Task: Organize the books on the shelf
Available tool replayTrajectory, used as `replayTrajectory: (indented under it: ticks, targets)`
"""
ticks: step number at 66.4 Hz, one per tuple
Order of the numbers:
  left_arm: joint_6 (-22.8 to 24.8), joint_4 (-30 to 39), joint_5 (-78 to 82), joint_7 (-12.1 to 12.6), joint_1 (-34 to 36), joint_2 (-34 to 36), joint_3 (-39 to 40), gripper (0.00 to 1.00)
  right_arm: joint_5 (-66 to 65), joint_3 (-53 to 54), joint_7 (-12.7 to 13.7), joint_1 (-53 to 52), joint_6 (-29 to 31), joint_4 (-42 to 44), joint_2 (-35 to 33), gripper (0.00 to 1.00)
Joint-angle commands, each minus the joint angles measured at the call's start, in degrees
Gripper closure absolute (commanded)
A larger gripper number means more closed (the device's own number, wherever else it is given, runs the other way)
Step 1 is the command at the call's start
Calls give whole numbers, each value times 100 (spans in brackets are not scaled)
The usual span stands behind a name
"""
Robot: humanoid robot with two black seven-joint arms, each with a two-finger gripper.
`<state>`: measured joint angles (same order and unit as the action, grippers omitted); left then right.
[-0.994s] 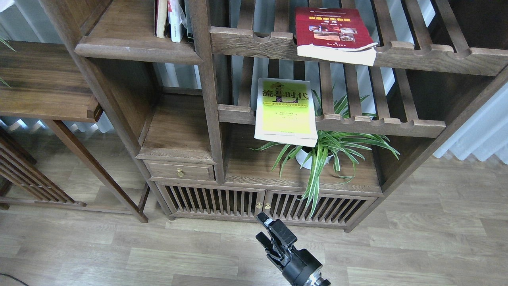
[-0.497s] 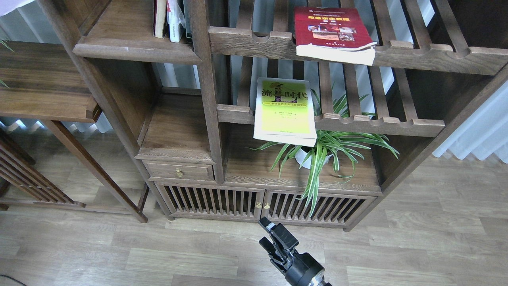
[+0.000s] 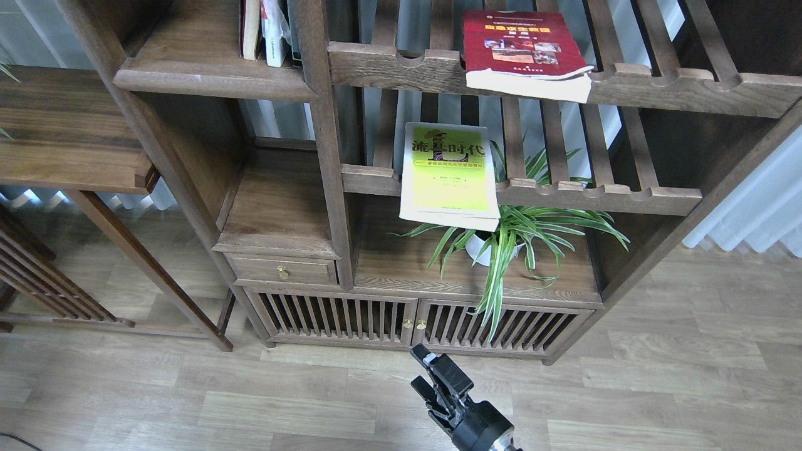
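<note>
black ridged fingers (image 3: 429,376) parted below the glossy yellow-green book (image 3: 448,175).

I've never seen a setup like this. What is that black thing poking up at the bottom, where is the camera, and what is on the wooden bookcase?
The camera sits in a humanoid robot's head, looking forward and down. The black jointed thing is its right arm, ending in a two-finger gripper. Its fingers look slightly parted and it holds nothing.

On the upper slatted rack lies a dark red paperback with photos, overhanging the front rail. A yellow-green paperback with a black Chinese title overhangs the lower slatted rack. Below stands a striped green plant in a white pot. More books stand upright on the solid dark brown shelf, upper left.
</note>
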<state>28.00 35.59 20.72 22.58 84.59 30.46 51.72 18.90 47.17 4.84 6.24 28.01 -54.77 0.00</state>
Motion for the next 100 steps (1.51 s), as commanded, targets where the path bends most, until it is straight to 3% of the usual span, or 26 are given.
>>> replayTrajectory:
  ticks: [1,9,25,38,62,100]
  targets:
    - [0,-587,160,-166,251,-338,-118,96,0,-6,8,26,-1,-8,0,1]
    - [0,-1290,151,-412,576,-602,-531,96,8,3,8,35,-1,-17,0,1]
    - [0,-2319,151,-518,1033,-1173,-856,96,17,-6,8,44,-1,-52,0,1]
    - [0,-2680,134,-1098,1025,-1349,-1041,96,44,11,8,70,-1,-69,0,1]
    - [0,-3005,-192,-1669,647,-1648,-1111,96,52,126,8,88,-1,-122,0,1]
    - [0,-3374,-183,-1740,515,-1947,-1726,96,166,205,8,132,-1,-166,0,1]
